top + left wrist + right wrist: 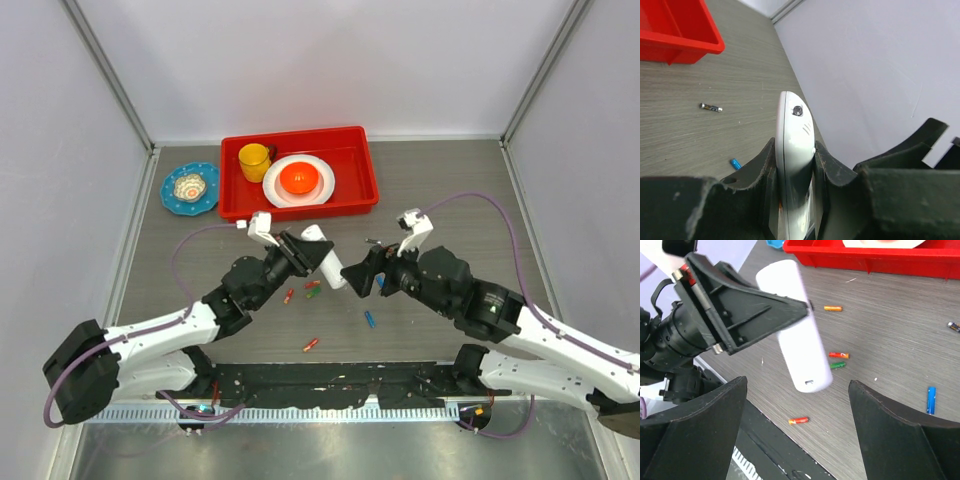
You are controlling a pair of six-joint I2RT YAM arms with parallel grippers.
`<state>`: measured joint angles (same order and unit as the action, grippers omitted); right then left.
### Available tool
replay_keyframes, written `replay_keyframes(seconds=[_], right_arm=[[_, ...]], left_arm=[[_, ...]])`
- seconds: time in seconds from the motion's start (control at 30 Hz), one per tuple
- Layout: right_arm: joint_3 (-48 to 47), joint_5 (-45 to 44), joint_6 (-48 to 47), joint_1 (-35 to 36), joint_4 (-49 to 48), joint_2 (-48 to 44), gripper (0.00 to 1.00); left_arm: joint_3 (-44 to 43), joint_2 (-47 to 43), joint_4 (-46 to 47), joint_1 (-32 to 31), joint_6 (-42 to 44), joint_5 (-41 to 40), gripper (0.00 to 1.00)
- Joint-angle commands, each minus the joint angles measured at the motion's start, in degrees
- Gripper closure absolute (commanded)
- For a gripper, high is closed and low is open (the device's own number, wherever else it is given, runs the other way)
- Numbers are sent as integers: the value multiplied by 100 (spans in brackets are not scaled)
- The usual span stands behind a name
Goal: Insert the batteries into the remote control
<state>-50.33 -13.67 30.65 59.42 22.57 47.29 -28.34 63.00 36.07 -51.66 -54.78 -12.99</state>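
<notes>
The left jaws are clamping the remote (792,135) by its front and back faces and holding it lifted off the tabletop (440,190). It is tilting with its free end reaching toward the right jaws, probably so the back cover is within reach for opening. The right jaws are standing wide open and empty, just short of that free end. The batteries (838,355) are lying scattered on the tabletop beneath, apparently none loaded yet, waiting until the compartment is open.
</notes>
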Motion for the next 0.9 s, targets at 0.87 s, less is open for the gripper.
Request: replay_keyframes(seconds=[0.87], right_arm=[[2651,-778,1839,26,-2828,-818,30]], left_arm=[[1014,966,2358,-98,1820,-1258,100]])
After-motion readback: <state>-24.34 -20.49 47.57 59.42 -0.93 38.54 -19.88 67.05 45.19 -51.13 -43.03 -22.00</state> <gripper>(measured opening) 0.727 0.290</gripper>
